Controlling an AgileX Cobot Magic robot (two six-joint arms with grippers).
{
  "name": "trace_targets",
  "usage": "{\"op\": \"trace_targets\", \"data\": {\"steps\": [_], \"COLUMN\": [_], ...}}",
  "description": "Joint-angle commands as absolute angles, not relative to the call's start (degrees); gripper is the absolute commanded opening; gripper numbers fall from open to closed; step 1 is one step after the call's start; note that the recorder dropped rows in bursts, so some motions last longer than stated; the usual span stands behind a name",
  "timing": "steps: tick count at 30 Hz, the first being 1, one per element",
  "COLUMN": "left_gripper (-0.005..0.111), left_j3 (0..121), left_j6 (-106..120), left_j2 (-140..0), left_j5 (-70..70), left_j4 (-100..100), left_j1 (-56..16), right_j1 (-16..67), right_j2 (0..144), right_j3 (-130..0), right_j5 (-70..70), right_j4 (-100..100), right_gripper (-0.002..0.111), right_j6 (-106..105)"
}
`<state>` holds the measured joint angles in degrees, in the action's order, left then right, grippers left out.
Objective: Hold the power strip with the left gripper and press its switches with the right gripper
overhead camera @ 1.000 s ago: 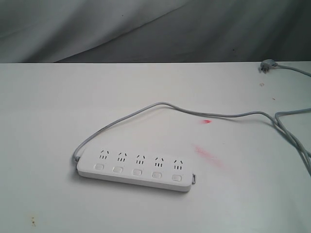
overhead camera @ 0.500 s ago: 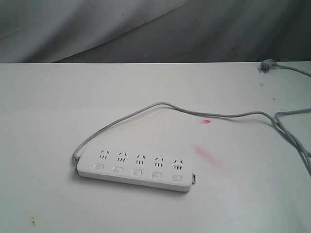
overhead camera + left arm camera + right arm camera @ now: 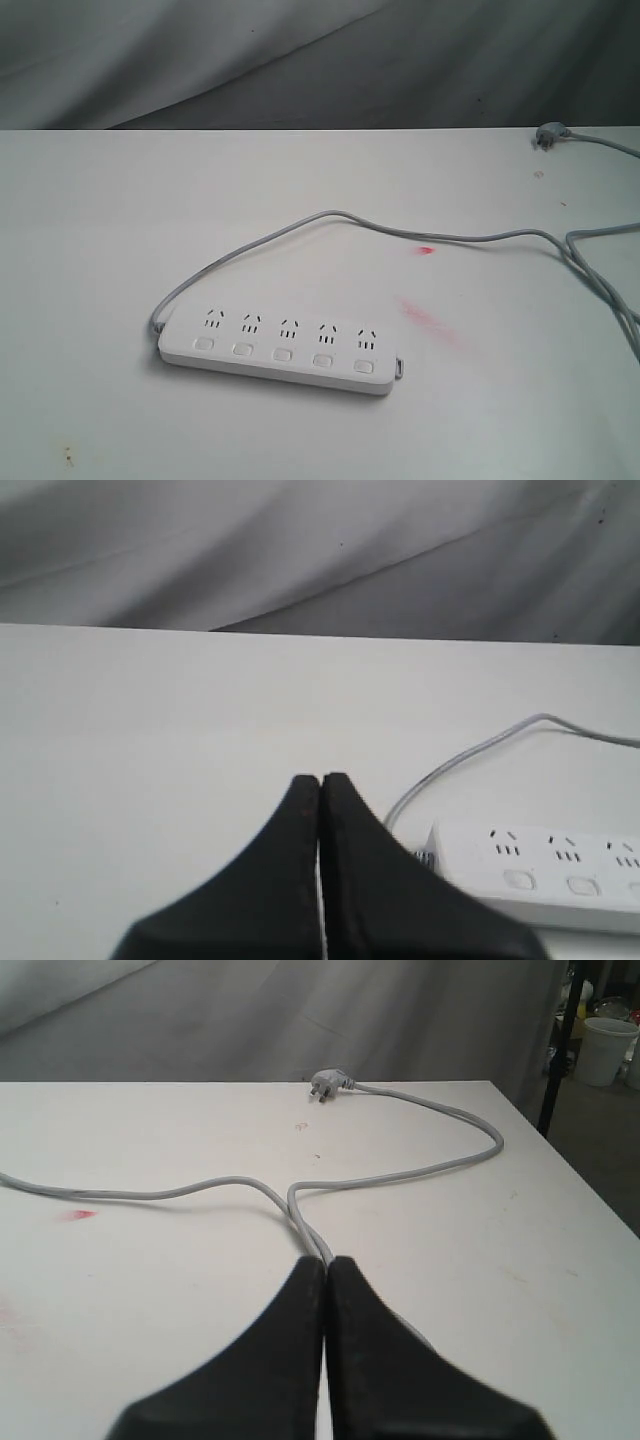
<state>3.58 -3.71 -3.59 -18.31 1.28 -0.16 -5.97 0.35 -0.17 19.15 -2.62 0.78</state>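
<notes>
The white power strip lies flat on the white table, its row of switches along the near side under the socket groups. Its grey cable loops back and off to the right, ending at the plug. Neither arm shows in the exterior view. In the left wrist view my left gripper is shut and empty, above the table, with one end of the power strip off to its side. My right gripper is shut and empty, hovering over the doubled cable.
Red marks stain the table to the right of the strip. The table's edge runs near the plug, with a white bucket on the floor beyond. A grey cloth backdrop hangs behind the table.
</notes>
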Motion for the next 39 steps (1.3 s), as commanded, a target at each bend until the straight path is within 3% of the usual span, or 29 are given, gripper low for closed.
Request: {"op": "trace_targets", "data": {"steps": [1, 39], "left_gripper": [0.0, 0.0], "left_j3": [0.44, 0.0], "left_j6": [-4.03, -4.15], "left_j2": [-3.33, -3.33], "left_j5": [-17.5, -17.15], "left_j4": [0.83, 0.83], "left_j1": [-0.59, -2.25], "right_j1": [-6.4, -6.4], "right_j2": [0.0, 0.0], "right_j3": [0.0, 0.0], "right_j5": [18.99, 18.99], "right_j4": [-2.2, -2.2], "right_gripper": [0.0, 0.0], "right_j6": [0.49, 0.49]}}
